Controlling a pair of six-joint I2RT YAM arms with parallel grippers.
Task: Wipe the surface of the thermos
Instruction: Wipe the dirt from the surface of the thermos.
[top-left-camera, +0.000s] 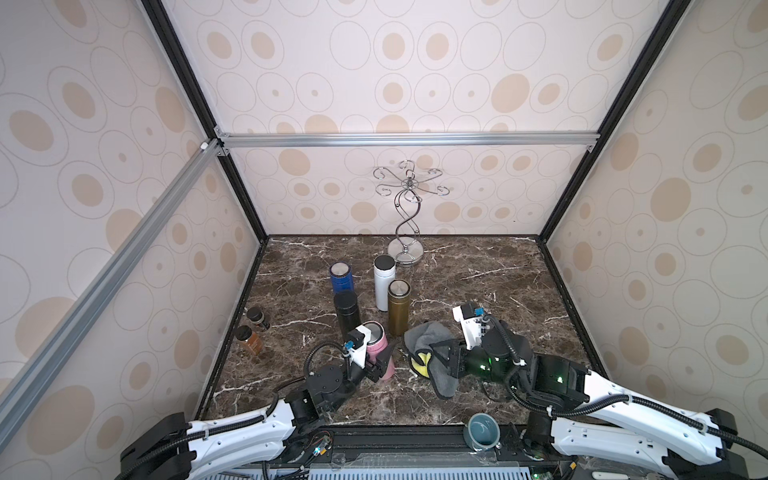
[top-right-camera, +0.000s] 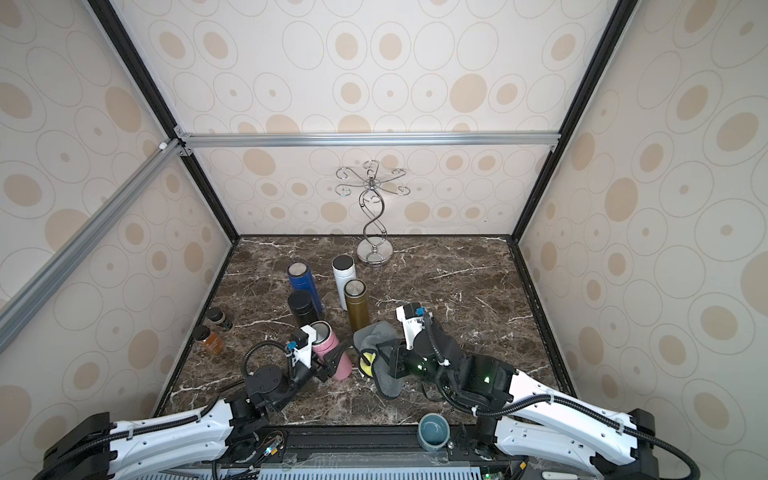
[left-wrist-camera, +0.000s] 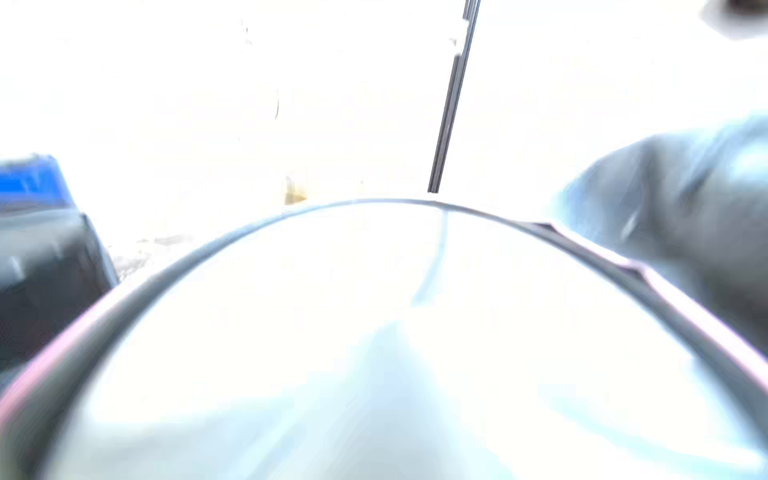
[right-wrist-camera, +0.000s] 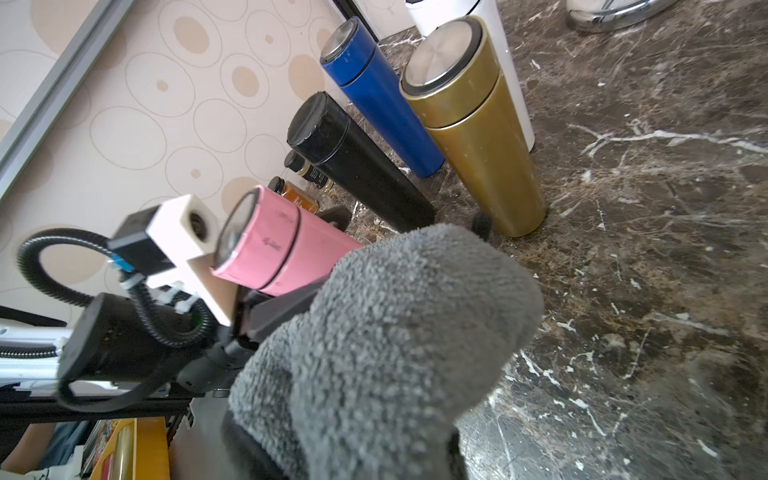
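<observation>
The pink thermos (top-left-camera: 379, 345) (top-right-camera: 328, 349) (right-wrist-camera: 286, 249) leans near the table's front left, steel lid up. That lid (left-wrist-camera: 374, 332) fills the washed-out left wrist view. My left gripper (top-left-camera: 382, 359) (top-right-camera: 334, 359) is shut on the thermos body from the front. My right gripper (top-left-camera: 440, 357) (top-right-camera: 384, 357) is shut on a grey cloth (top-left-camera: 428, 336) (top-right-camera: 376, 334) (right-wrist-camera: 395, 324) with a yellow underside. The cloth bunches just right of the thermos. Whether they touch I cannot tell. The cloth hides the right jaws in the right wrist view.
Behind the pink thermos stand a black thermos (top-left-camera: 347, 311), a blue one (top-left-camera: 341, 278), a white one (top-left-camera: 383, 282) and a gold one (top-left-camera: 399, 307). Two spice jars (top-left-camera: 249, 336) sit by the left wall. A metal hook stand (top-left-camera: 405, 249) is at the back, a teal cup (top-left-camera: 482, 430) on the front rail.
</observation>
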